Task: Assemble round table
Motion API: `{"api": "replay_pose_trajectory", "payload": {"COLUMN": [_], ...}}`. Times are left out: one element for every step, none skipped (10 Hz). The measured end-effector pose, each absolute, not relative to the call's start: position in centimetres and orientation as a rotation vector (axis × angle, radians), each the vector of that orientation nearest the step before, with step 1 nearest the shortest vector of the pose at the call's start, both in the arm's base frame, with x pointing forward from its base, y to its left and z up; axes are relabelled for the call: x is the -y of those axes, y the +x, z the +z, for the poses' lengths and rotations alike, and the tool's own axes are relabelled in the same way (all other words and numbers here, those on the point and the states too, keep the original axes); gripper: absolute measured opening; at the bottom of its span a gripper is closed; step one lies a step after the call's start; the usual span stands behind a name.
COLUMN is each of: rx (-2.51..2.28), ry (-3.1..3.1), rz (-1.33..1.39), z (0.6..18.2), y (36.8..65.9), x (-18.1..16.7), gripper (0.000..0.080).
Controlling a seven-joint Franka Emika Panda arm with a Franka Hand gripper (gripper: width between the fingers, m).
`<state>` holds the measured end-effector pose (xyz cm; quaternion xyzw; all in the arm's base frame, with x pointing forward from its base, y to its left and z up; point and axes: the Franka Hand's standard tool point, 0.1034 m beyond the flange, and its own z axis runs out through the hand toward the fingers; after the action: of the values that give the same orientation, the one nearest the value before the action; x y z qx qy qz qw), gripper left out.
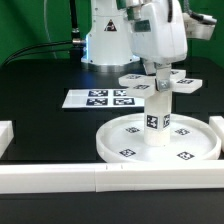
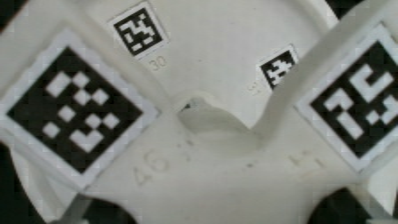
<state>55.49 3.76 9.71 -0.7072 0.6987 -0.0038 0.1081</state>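
Black matte tabletop fills the scene, backed by a green curtain and the robot's white base. Nearest in the exterior view, a long white border rail runs along the front edge, with another short rail toward the exterior view's left. Just behind the front rail lies the round tabletop disc, rim up, tags scattered across its face. From its centre the short cylinder leg stands upright in the hub, a tag on its side. On top of the leg sits the flat base piece, its tagged lobes spreading outward; the wrist view looks straight down on those lobes and the hollow between them. The gripper reaches down onto the middle of this piece, jaws partly spread; they seem to pinch its central part, though I cannot tell for sure that they bear on it. Farther back, toward the exterior view's left, the marker board lies flat. All the parts look like stiff, light, smooth plastic, likely slippery, so the narrow centre of the base piece seems the sound place to hold, keeping it level while it seats on the leg.
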Motion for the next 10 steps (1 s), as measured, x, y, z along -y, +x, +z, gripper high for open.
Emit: {"api": "replay_pose_trajectory", "payload": {"rx": [-2.102, -2.168, -2.257, -2.293, -2.36, -2.421, -2.463, -2.489, -2.51, -2.545], "ry": [-2.03, -1.952, -1.832, -1.781, -1.687, -1.587, -1.503, -1.449, -1.41, -1.334], "rz": [-0.002, 0.009, 0.023, 0.029, 0.044, 0.054, 0.054, 0.06, 0.064, 0.071], "z": [9.7, 9.68, 9.69, 9.68, 9.66, 9.66, 9.71, 9.71, 9.71, 9.75], "y": [55.48, 55.47, 55.49, 55.49, 55.47, 55.52, 55.67, 55.72, 55.75, 55.82], "x": [-3.75, -3.7, -3.65, -3.69, -3.69, -3.68, -3.65, -3.65, -3.66, -3.61], "gripper": [0.0452, 0.0452, 0.0452, 0.0452, 0.0452, 0.0452, 0.0452, 0.0452, 0.0452, 0.0452]}}
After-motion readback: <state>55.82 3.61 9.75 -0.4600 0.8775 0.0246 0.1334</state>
